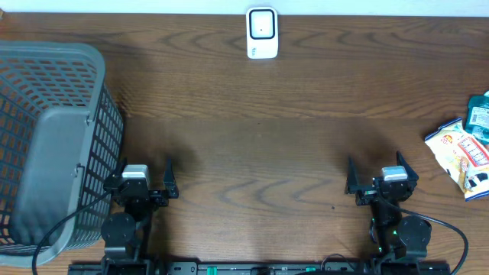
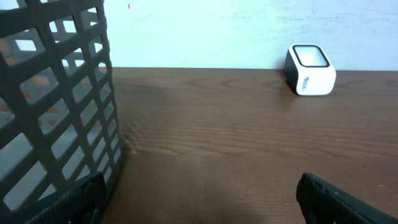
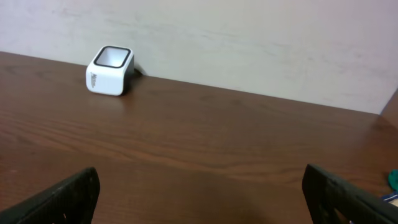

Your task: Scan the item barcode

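Note:
The white barcode scanner (image 1: 261, 33) stands at the far middle edge of the table, also seen in the left wrist view (image 2: 309, 70) and the right wrist view (image 3: 110, 70). A white-and-red packet item (image 1: 461, 156) lies at the right edge, with a teal packet (image 1: 480, 113) just behind it. My left gripper (image 1: 145, 172) rests open near the front left, nothing between its fingers (image 2: 199, 186). My right gripper (image 1: 376, 169) rests open near the front right, likewise holding nothing (image 3: 200, 177). Both are far from the scanner.
A grey mesh basket (image 1: 46, 137) fills the left side, close beside the left gripper (image 2: 56, 112). A sliver of the teal packet (image 3: 393, 179) shows at the right wrist view's edge. A pale wall runs behind the table.

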